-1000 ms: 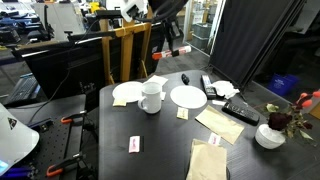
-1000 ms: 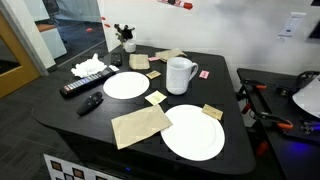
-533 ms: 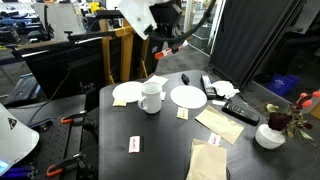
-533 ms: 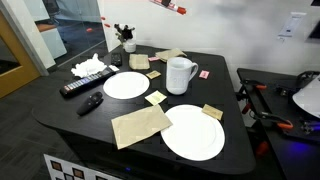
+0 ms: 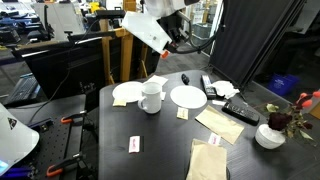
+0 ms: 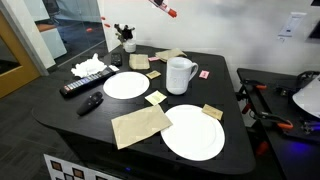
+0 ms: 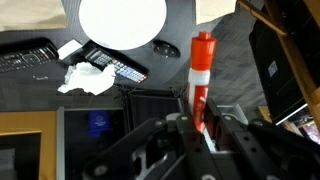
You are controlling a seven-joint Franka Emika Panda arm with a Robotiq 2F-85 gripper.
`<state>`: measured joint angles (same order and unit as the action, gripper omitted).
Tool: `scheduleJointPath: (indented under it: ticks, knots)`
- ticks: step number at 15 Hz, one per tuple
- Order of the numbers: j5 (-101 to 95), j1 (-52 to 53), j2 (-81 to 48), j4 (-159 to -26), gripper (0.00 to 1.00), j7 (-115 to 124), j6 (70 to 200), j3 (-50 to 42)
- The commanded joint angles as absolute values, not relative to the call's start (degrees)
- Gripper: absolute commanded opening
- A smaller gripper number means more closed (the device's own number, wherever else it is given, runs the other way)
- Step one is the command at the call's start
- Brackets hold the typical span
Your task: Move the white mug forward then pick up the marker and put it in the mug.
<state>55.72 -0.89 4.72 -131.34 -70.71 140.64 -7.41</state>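
Note:
The white mug (image 5: 151, 96) stands upright on the black table between two white plates; it also shows in an exterior view (image 6: 181, 74). My gripper (image 5: 179, 43) is high above the far side of the table, well away from the mug, and is shut on the red marker (image 5: 181, 48). In the wrist view the marker (image 7: 202, 72) sticks up from between the fingers (image 7: 186, 128) of the gripper (image 7: 201, 126). In an exterior view only the marker (image 6: 162, 9) shows, at the top edge; the gripper is out of frame there.
Two flat white plates (image 5: 128, 92) (image 5: 188, 96) flank the mug. A white bowl (image 5: 269, 136), flowers (image 5: 287, 117), brown napkins (image 6: 140, 125), remotes (image 6: 84, 86), crumpled tissue (image 6: 90, 67) and a small card (image 5: 134, 144) lie on the table (image 6: 60, 115).
The arm has swung over the table's far side with the marker held in it; its white link has come into view. The mug and plates have not moved.

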Motion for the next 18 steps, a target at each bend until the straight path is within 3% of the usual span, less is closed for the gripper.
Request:
scheduleJointPath:
  ticks: [1,8,18]
  knots:
    - [64.7,-1.6,3.9,-130.5,0.05,-84.5,138.1,-7.5]
    - [75.4,-4.3,2.1,-130.6,0.05,-107.8,127.1,-7.9]
    - [73.3,-8.0,-2.3,-128.6,0.05,-125.9,109.4,-9.2]
